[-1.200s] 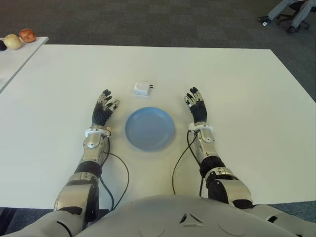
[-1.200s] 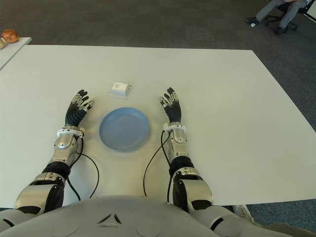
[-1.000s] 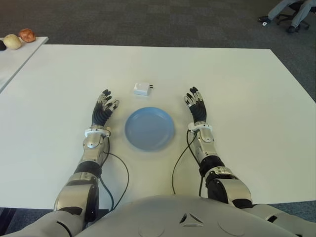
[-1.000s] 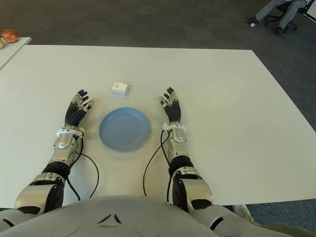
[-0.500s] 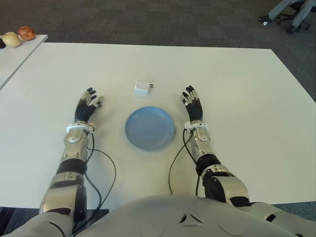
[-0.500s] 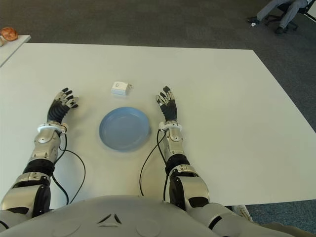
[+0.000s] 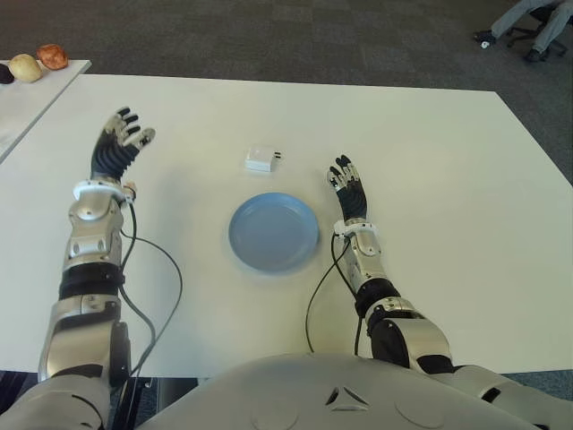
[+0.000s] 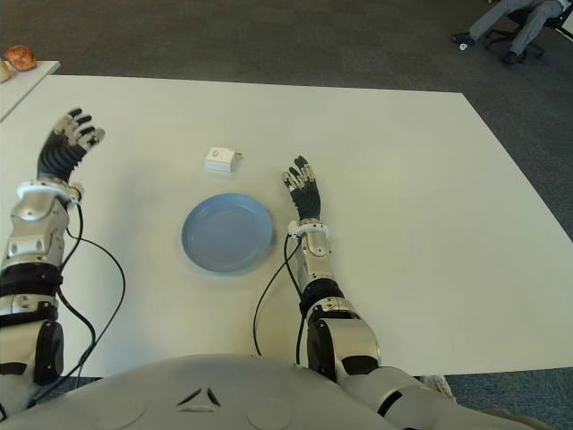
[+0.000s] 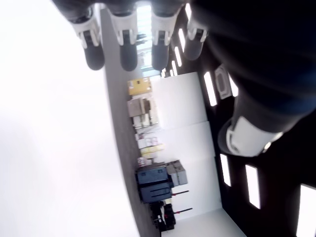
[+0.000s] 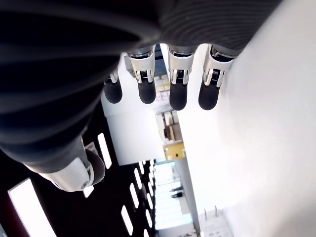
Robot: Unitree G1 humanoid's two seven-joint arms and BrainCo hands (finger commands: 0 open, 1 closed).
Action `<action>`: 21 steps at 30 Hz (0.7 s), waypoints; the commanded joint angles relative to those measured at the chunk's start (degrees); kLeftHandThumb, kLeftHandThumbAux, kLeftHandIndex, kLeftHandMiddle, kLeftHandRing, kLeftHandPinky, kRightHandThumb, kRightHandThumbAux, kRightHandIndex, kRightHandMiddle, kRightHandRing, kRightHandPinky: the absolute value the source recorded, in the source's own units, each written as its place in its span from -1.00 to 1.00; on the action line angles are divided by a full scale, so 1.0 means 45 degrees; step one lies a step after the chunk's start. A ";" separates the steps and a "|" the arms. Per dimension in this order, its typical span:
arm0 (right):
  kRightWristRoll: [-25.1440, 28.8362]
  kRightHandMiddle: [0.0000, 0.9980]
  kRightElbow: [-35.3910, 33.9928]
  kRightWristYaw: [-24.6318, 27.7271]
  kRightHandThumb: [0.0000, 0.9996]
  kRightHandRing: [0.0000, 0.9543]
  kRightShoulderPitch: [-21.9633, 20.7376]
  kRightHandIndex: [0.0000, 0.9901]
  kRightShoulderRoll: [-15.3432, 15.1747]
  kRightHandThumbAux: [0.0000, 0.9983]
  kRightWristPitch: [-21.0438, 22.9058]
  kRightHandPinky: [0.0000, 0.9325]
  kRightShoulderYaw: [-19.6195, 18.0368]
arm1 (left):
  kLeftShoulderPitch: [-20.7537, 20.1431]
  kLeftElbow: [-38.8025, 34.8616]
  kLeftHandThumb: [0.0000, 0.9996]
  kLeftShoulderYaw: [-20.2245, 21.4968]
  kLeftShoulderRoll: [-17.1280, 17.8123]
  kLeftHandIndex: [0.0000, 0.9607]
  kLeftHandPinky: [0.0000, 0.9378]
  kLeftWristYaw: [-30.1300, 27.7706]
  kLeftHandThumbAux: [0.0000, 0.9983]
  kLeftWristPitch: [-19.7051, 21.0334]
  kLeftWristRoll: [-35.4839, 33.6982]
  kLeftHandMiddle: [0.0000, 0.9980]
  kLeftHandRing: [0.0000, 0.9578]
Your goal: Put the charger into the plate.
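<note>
The white charger (image 7: 261,159) lies on the white table (image 7: 430,161) at centre frame, just above the blue plate (image 7: 273,232) and apart from it. The left hand (image 7: 118,152), upper left, and right hand (image 7: 348,190), right of the plate, both show spread, empty fingers.

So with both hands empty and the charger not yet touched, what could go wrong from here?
1. The charger lies with its prongs pointing toward the right robot hand; fingers closing on them may slip or turn it.
2. It lies just beyond the blue plate, so a low carry could clip the rim.
3. The left robot hand is raised far to the charger's left, a long reach on the white table.
</note>
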 commanded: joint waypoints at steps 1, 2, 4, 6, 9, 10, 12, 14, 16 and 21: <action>0.0111 -0.81 0.1051 -0.0038 -0.86 -0.81 0.0892 -0.91 0.0126 0.28 0.0818 -0.71 -0.0146 | -0.0495 -0.0071 -1.00 -0.0563 -0.0043 -0.85 -0.67 0.0123 0.23 -0.0306 0.0764 -0.73 -0.71; 0.0109 -0.81 0.1060 -0.0036 -0.86 -0.81 0.0888 -0.91 0.0124 0.28 0.0813 -0.71 -0.0148 | -0.0539 -0.0007 -1.00 -0.0576 -0.0035 -0.85 -0.68 0.0121 0.23 -0.0360 0.0814 -0.73 -0.71; 0.0115 -0.81 0.1069 -0.0022 -0.86 -0.81 0.0884 -0.91 0.0103 0.28 0.0805 -0.71 -0.0156 | -0.0814 0.0083 -1.00 -0.0771 -0.0075 -0.84 -0.68 0.0174 0.21 -0.0461 0.1081 -0.73 -0.71; 0.0122 -0.81 0.1062 -0.0009 -0.86 -0.81 0.0884 -0.91 0.0083 0.28 0.0799 -0.70 -0.0160 | -0.1196 0.0356 -1.00 -0.1097 -0.0080 -0.84 -0.71 0.0078 0.19 -0.0633 0.1414 -0.73 -0.72; 0.0126 -0.82 0.1059 0.0005 -0.86 -0.81 0.0873 -0.91 0.0064 0.28 0.0811 -0.70 -0.0169 | -0.1703 0.0800 -1.00 -0.1494 -0.0160 -0.84 -0.75 -0.0111 0.17 -0.0686 0.1680 -0.74 -0.73; 0.0130 -0.82 0.1061 0.0011 -0.86 -0.82 0.0868 -0.91 0.0059 0.28 0.0815 -0.71 -0.0175 | -0.1811 0.0848 -1.00 -0.1590 -0.0203 -0.84 -0.74 -0.0126 0.18 -0.0665 0.1733 -0.73 -0.73; 0.0143 -0.82 0.1073 0.0033 -0.86 -0.82 0.0862 -0.91 0.0063 0.29 0.0812 -0.70 -0.0190 | -0.1905 0.0698 -1.00 -0.1861 -0.0356 -0.83 -0.73 -0.0091 0.19 -0.0497 0.1903 -0.73 -0.73; 0.0148 -0.82 0.1085 0.0052 -0.86 -0.82 0.0857 -0.90 0.0069 0.29 0.0803 -0.70 -0.0206 | -0.1943 0.0556 -1.00 -0.2064 -0.0490 -0.83 -0.74 -0.0026 0.22 -0.0321 0.2063 -0.73 -0.73; 0.0164 -0.82 0.1083 0.0097 -0.85 -0.82 0.0856 -0.90 0.0050 0.29 0.0797 -0.70 -0.0236 | -0.2020 0.0207 -1.00 -0.2518 -0.0674 -0.83 -0.76 0.0126 0.25 0.0161 0.2515 -0.74 -0.74; 0.0160 -0.82 0.1089 0.0151 -0.85 -0.82 0.0843 -0.90 0.0034 0.30 0.0786 -0.70 -0.0292 | -0.2338 -0.0027 -1.00 -0.3886 -0.0486 -0.86 -0.85 0.0157 0.34 0.0424 0.4262 -0.81 -0.82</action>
